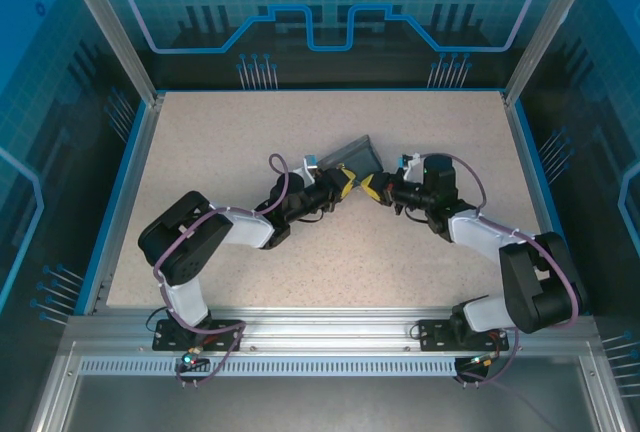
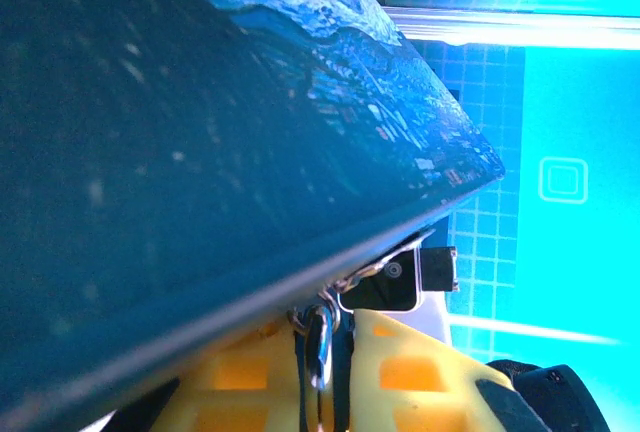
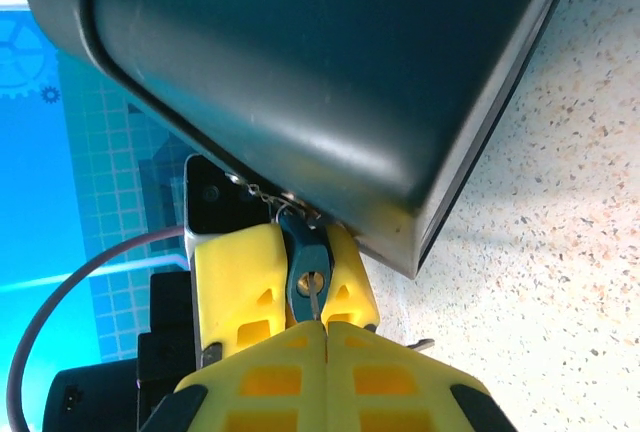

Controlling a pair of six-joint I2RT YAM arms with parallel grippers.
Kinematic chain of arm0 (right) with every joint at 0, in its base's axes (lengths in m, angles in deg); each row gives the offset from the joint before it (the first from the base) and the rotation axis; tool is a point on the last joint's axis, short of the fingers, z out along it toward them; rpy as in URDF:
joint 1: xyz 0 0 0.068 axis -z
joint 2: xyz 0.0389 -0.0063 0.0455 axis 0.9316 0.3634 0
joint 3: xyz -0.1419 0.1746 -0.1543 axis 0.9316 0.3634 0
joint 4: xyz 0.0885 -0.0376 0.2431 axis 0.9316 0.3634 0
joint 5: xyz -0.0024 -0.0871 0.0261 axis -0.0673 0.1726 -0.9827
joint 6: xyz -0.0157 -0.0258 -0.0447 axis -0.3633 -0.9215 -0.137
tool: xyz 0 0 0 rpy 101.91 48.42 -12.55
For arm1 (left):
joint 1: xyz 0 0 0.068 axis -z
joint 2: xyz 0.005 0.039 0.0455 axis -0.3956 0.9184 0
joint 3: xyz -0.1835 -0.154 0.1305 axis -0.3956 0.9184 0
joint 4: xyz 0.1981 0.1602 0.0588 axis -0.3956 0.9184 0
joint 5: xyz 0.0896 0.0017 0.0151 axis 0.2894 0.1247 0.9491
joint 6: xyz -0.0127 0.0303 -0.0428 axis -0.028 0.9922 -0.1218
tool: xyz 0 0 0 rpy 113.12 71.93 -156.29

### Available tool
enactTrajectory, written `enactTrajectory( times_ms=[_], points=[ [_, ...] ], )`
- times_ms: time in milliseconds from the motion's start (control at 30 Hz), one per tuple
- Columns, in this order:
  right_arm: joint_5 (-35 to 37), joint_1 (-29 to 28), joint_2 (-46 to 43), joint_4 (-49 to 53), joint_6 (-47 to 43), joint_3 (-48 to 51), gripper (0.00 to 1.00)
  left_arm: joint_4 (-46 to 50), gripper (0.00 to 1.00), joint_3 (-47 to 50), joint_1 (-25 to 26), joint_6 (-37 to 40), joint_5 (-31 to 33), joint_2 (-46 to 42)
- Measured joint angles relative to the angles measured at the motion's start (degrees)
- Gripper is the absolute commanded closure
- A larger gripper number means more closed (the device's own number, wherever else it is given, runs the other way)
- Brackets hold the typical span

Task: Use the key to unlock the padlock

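Right wrist view: the right gripper (image 3: 322,326) is pressed fully closed on the key (image 3: 315,302), a thin dark metal sliver running straight into a small teal keyhole piece (image 3: 305,267). I'd twist purely about the key's shaft, with no sideways pull.

Left wrist view: the left gripper (image 2: 322,344), nearly closed, pinches that piece and should brace it.

From above: the padlock (image 1: 352,155), a chunky dark-sided block with a blue swirled face, is held tilted above mid-table (image 1: 250,132). Its long axis slants toward the far right corner, and its lower edge faces the 2 grippers.
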Motion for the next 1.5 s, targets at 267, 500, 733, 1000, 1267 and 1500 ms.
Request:
enactTrajectory(
  times_ms=[267,500,733,1000,1267,1500],
  points=[
    [-0.68,0.57,0.22,-0.02,-0.02,0.00,1.00,-0.02,1.00,0.00,0.09,-0.02,-0.24,0.02],
    [-1.27,0.98,0.15,-0.87,-0.31,0.90,1.00,0.02,1.00,0.02,0.15,-0.04,-0.39,0.04],
    [-1.99,3.41,-3.30,-0.22,-1.51,4.24,1.00,0.07,1.00,0.44,0.15,-0.02,-0.44,0.04],
    [-2.60,3.56,-5.51,0.24,-1.75,4.50,1.00,0.04,1.00,0.57,0.15,-0.04,-0.63,0.04],
    [-2.51,2.73,-5.11,0.42,-1.73,4.48,1.00,0.04,1.00,0.57,0.15,-0.04,-0.63,0.04],
    [-2.08,1.36,-3.61,0.44,-1.70,4.09,1.00,0.04,1.00,0.57,0.15,-0.04,-0.63,0.04]
  ],
)
